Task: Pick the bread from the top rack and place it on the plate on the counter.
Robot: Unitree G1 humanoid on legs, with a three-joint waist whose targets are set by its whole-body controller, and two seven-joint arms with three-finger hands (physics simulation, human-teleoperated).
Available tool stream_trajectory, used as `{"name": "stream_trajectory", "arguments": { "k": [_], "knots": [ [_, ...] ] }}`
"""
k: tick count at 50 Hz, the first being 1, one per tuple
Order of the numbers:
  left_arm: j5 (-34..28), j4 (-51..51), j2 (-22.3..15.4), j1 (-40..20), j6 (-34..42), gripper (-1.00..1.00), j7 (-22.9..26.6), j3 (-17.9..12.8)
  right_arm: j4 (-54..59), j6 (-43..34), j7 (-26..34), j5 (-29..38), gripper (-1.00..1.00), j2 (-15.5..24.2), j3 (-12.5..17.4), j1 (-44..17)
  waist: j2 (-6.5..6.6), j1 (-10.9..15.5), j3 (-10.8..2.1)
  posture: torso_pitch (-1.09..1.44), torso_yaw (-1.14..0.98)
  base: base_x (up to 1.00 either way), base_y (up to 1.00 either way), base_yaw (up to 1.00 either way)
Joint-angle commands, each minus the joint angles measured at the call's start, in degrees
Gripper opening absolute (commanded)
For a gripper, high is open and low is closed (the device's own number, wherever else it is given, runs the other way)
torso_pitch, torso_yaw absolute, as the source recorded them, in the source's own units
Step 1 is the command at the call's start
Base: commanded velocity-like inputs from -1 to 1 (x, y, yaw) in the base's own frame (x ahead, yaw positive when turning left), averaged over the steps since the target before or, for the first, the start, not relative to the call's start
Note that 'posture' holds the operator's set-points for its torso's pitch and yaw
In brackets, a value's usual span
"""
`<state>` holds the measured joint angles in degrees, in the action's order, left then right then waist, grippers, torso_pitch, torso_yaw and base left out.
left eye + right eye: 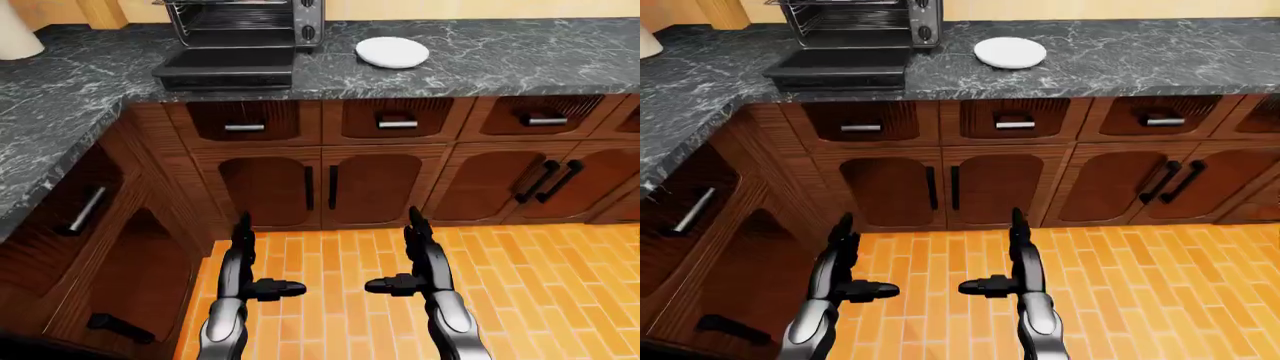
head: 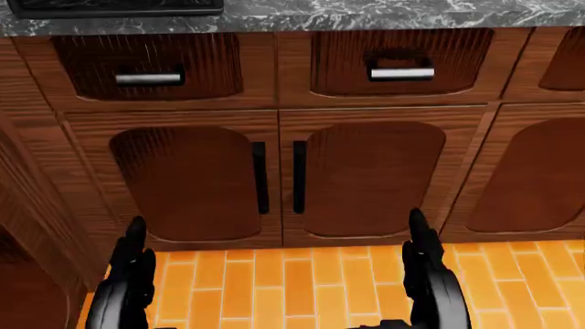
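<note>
On dark counter [image 1: 520,52], round white plate [image 1: 392,52]

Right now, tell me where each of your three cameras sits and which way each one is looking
Left-eye view: on the head, looking down at the toaster oven, plate and counter; left hand and right hand show, both open.
Right-eye view: beside it, nearly the same scene, shifted left.
Head view: on the head, tilted lower, at the cabinet doors; both hands' tops show.
All three share the cabinets.
</note>
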<state>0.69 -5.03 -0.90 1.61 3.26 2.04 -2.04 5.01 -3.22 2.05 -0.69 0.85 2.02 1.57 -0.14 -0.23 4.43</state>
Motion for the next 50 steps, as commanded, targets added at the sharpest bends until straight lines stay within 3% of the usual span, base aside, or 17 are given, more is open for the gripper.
{"name": "stream_trajectory", "arguments": {
  "k": [1, 3, 5, 7, 8, 15, 21, 27, 28, 31, 35, 37, 43, 46, 48, 49, 50],
  "knots": [
    [1.3, 4.4, 0.4, -3.4, -2.9, 1.00, -0.2, -0.2, -7.5, 1.3, -0.3, 0.0, 1.00, 0.3, 0.0, -2.1, -0.45, -0.1, -0.05, 0.00, 0.00, 0.00, 0.00, 0.00],
    [1.8, 3.9, 0.2, -3.6, -2.8, 1.00, -0.5, -0.2, -6.6, 2.1, -0.5, 0.3, 1.00, 0.4, 0.2, -3.0, -0.11, 0.4, -3.61, 0.00, 0.00, 0.00, 0.00, 0.00],
    [1.8, 7.3, -0.4, -3.8, 0.0, 1.00, -1.2, -0.6, -7.8, 0.2, -0.6, 0.2, 1.00, 0.5, 0.4, -4.3, -0.39, 0.3, -1.13, 0.00, 0.00, 0.00, 0.00, 0.00],
    [2.0, 10.4, -0.9, -4.7, 3.0, 1.00, -1.7, -1.4, -9.0, -1.3, -0.3, 0.2, 1.00, 0.8, 0.3, -5.0, -0.44, 0.2, -4.06, 0.00, 0.00, 0.00, 0.00, 0.00],
    [2.1, 11.6, -1.2, -5.9, 5.1, 1.00, -1.8, -1.7, -9.6, -2.0, -0.2, 0.2, 1.00, 0.9, 0.4, -5.5, -0.44, 0.2, -4.35, 0.00, 0.00, 0.00, 0.00, 0.00],
    [1.2, 18.4, -3.4, -14.0, 15.5, 1.00, -1.7, -2.8, -17.5, -10.0, -0.3, -1.0, 1.00, 1.9, 1.7, -11.2, -0.14, 0.4, -4.97, 0.00, 0.00, 0.00, 0.00, 0.00],
    [1.3, 24.6, -7.0, -22.8, 26.5, 1.00, -1.0, -5.2, -23.7, -19.9, -0.6, -2.0, 1.00, 4.3, 3.3, -21.5, 0.00, 0.4, -5.41, 0.00, 0.00, 0.00, 0.00, 0.00],
    [1.3, 32.7, -9.1, -27.3, 36.0, 1.00, -0.4, -6.5, -28.4, -25.5, -1.3, -2.6, 1.00, 5.1, 2.7, -26.0, 0.10, 0.3, -5.22, 0.00, 0.00, 0.00, 0.00, 0.00],
    [1.3, 33.7, -9.3, -27.9, 37.0, 1.00, -0.3, -6.3, -28.9, -25.9, -1.2, -2.3, 1.00, 5.2, 2.4, -26.2, 0.38, 0.3, -6.26, 0.00, 0.00, 0.07, 0.00, 0.00],
    [0.3, 35.8, -9.8, -29.5, 39.9, 1.00, 0.3, -5.6, -31.2, -27.7, -0.6, -1.8, 1.00, 5.4, 1.9, -27.0, 0.56, 0.4, -3.85, 0.00, 0.00, 0.17, 0.00, 0.00],
    [-0.2, 38.3, -10.5, -32.2, 43.8, 1.00, 1.0, -5.8, -33.8, -30.0, -0.2, -1.6, 1.00, 5.1, 1.9, -27.6, 0.30, 0.6, -3.19, 0.00, 0.00, 0.24, 0.00, 0.00],
    [-0.4, 38.9, -11.0, -33.1, 44.9, 1.00, 1.3, -6.2, -35.0, -31.0, -0.3, -2.0, 1.00, 4.9, 2.2, -28.0, -0.20, 0.5, -2.17, 0.00, 0.00, 0.34, 0.00, 0.00],
    [-0.9, 41.7, -11.8, -33.4, 47.5, 1.00, 1.8, -6.8, -35.7, -30.8, -0.9, -2.9, 1.00, 5.0, 2.9, -27.9, -0.11, 0.2, -2.68, 0.00, 0.00, 0.34, 0.00, 0.00],
    [-0.9, 42.7, -12.4, -35.1, 49.5, 1.00, 2.0, -7.3, -35.9, -31.6, -1.4, -3.5, 1.00, 5.4, 3.1, -29.2, 1.25, 0.0, -2.72, 0.00, 0.00, 0.34, 0.00, 0.00],
    [-1.2, 43.6, -13.2, -36.3, 50.8, 1.00, 2.4, -7.2, -37.0, -33.7, -1.7, -4.2, 1.00, 5.9, 3.3, -31.6, 3.28, -0.3, -2.42, 0.00, 0.00, 0.34, 0.00, 0.00],
    [-1.4, 43.9, -13.9, -37.5, 51.8, 1.00, 2.6, -7.3, -37.4, -34.6, -2.0, -4.6, 1.00, 6.2, 3.6, -32.9, 5.05, -0.4, -3.03, 0.00, 0.00, 0.34, 0.00, 0.00],
    [-1.5, 44.2, -14.6, -38.6, 52.9, 1.00, 2.9, -7.5, -37.3, -35.2, -2.1, -4.9, 1.00, 6.6, 3.8, -34.0, 3.87, 0.2, -3.05, 0.00, 0.00, 0.35, 0.00, 0.00]
  ]
}}
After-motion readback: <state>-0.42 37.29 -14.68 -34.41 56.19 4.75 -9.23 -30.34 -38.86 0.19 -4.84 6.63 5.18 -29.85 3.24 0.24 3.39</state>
